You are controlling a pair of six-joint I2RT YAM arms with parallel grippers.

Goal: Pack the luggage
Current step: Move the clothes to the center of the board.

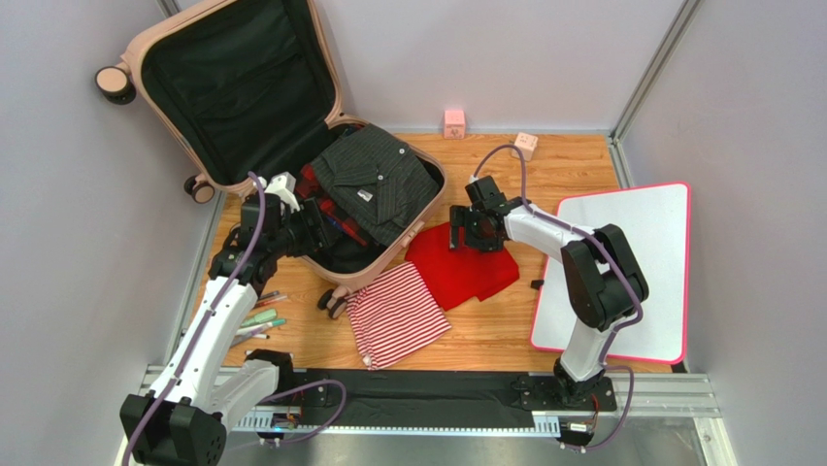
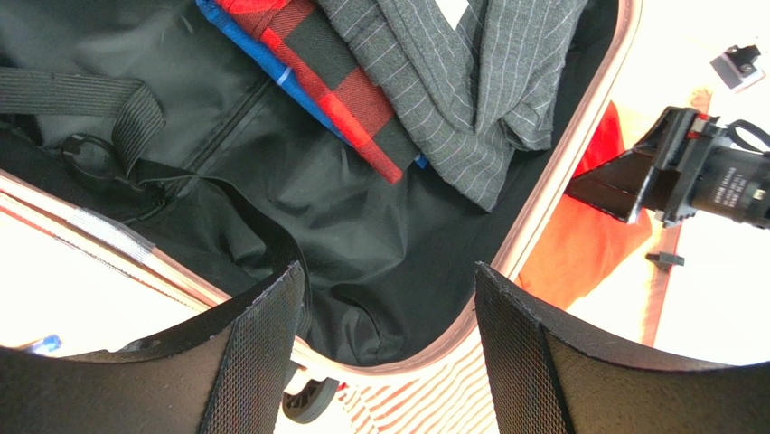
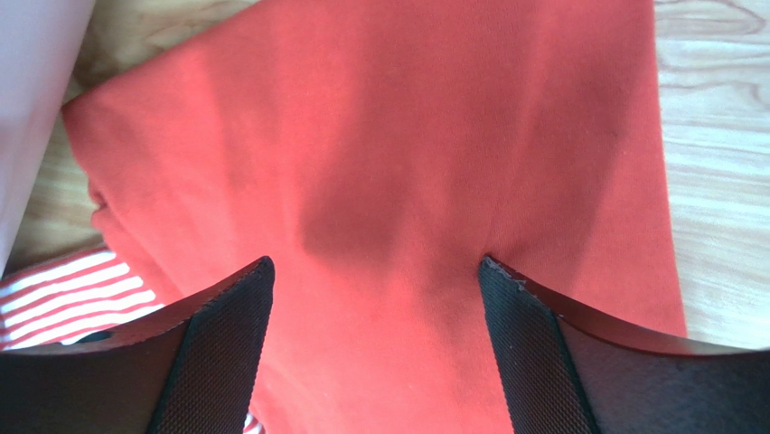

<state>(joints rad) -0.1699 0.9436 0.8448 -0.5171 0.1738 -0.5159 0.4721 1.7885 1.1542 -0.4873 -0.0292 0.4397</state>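
The luggage (image 1: 335,102) lies open, its lid leaning on the back wall and its base (image 2: 542,199) on the wooden table. Inside the base lie a dark pinstriped shirt (image 1: 374,180) (image 2: 452,81), a red-black plaid garment (image 1: 320,199) (image 2: 334,81) and something blue (image 2: 253,50). My left gripper (image 1: 315,228) (image 2: 389,271) hovers open over the base's bare black lining, holding nothing. My right gripper (image 1: 464,233) (image 3: 375,262) is open just above a red cloth (image 1: 466,262) (image 3: 380,136) lying beside the base. A red-and-white striped cloth (image 1: 396,316) (image 3: 63,289) lies in front of the base.
A flat white board with a pink rim (image 1: 631,262) lies at the right. Several pens (image 1: 260,316) lie by the left arm. A pink cube (image 1: 454,123) and a beige cube (image 1: 525,143) sit at the back wall. A small black piece (image 1: 537,283) lies near the board.
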